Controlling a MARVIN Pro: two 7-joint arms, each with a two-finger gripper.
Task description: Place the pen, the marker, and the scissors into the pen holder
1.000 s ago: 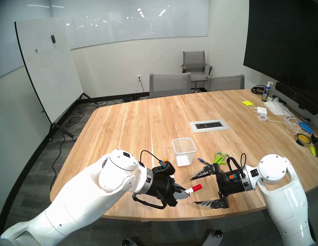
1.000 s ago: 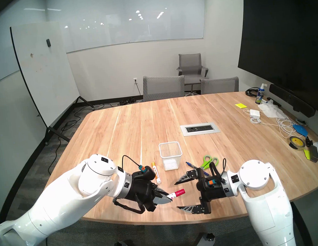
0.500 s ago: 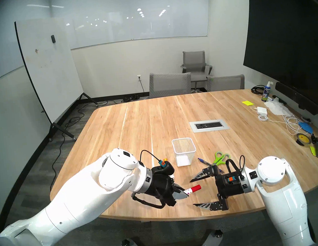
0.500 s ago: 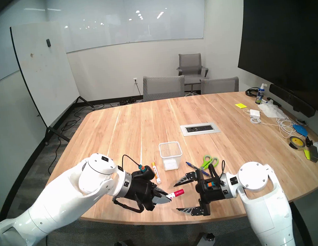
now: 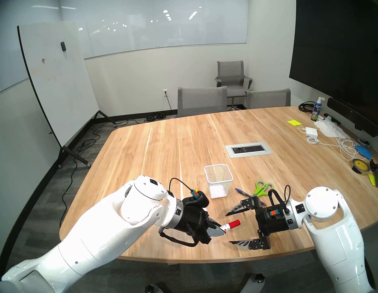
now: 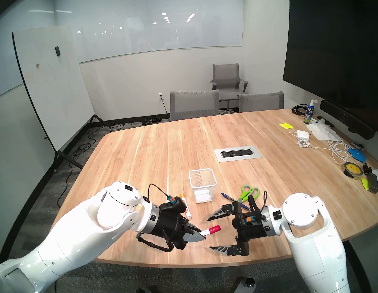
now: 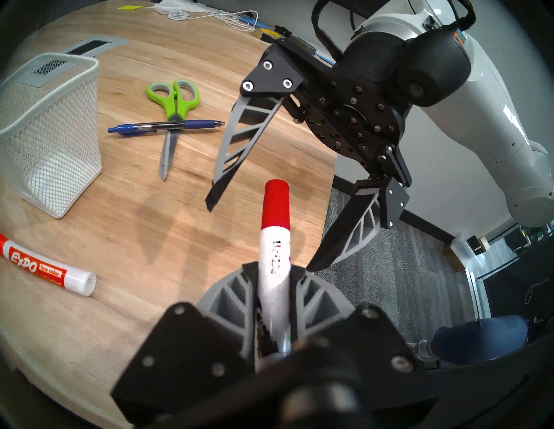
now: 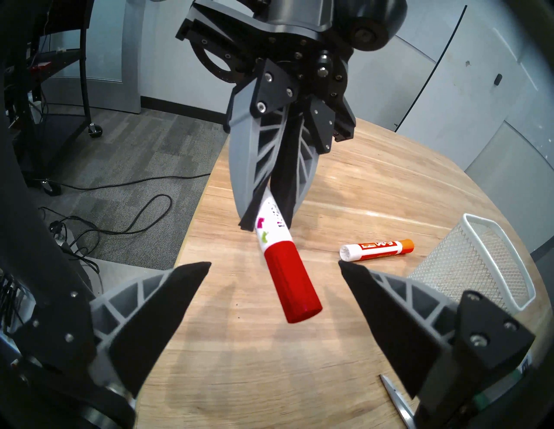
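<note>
One red-capped marker (image 5: 231, 225), clamped in the left hand (image 5: 218, 229), points cap-first toward the wide-spread right hand (image 5: 230, 228).

Two markers: a red-capped marker (image 7: 274, 239) and an orange-capped marker (image 7: 48, 266); one pen (image 7: 165, 127); one pair of scissors (image 7: 174, 110); one pen holder (image 7: 51, 131); two grippers; three grey chairs (image 5: 201, 100) at the far side
</note>
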